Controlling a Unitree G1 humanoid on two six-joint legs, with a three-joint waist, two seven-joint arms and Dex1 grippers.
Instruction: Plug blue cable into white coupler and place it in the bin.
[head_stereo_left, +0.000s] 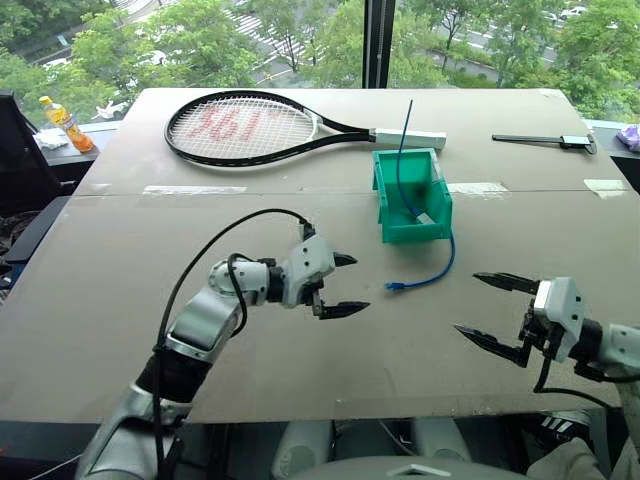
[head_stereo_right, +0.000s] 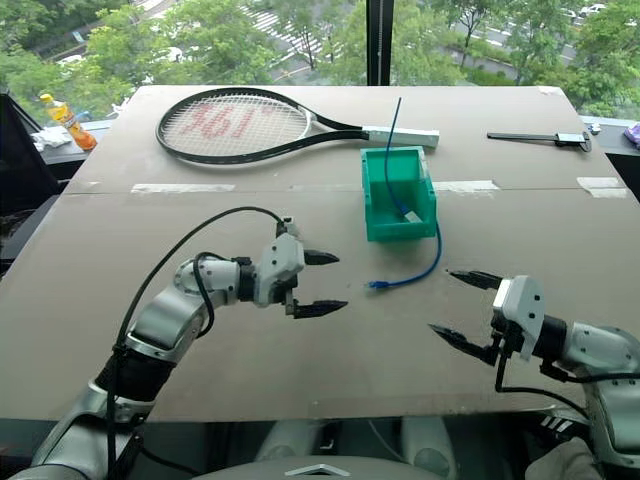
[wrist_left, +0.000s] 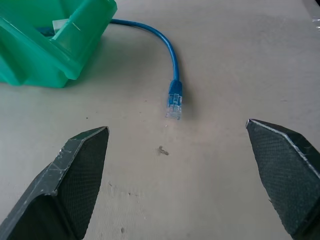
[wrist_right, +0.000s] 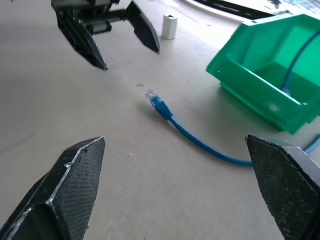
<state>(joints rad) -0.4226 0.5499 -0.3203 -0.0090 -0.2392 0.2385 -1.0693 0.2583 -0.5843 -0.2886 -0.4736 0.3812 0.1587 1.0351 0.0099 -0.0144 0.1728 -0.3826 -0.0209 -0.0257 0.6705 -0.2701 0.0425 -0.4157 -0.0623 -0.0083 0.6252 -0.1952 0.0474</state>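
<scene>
The curved blue cable (head_stereo_left: 447, 262) runs along the table past the front corner of the teal bin (head_stereo_left: 385, 200). Its clear plug (wrist_left: 174, 106) lies on the table in front of the bin, and its other end runs out of sight beside the bin. The white coupler (wrist_right: 170, 26) stands upright on the table beyond my left gripper, apart from the cable. My left gripper (head_stereo_left: 360, 283) hovers open and empty just left of the plug, pointing at it. Off to the right of the plug, my right gripper (head_stereo_left: 465, 303) is open and empty too.
A straight blue cable (head_stereo_left: 404, 150) sticks up out of the bin, joined to a white piece (head_stereo_left: 425, 217) on its floor. A tennis racket (head_stereo_left: 240, 128) lies behind the bin. A black tool (head_stereo_left: 545, 140) is far right, a bottle (head_stereo_left: 68, 125) far left.
</scene>
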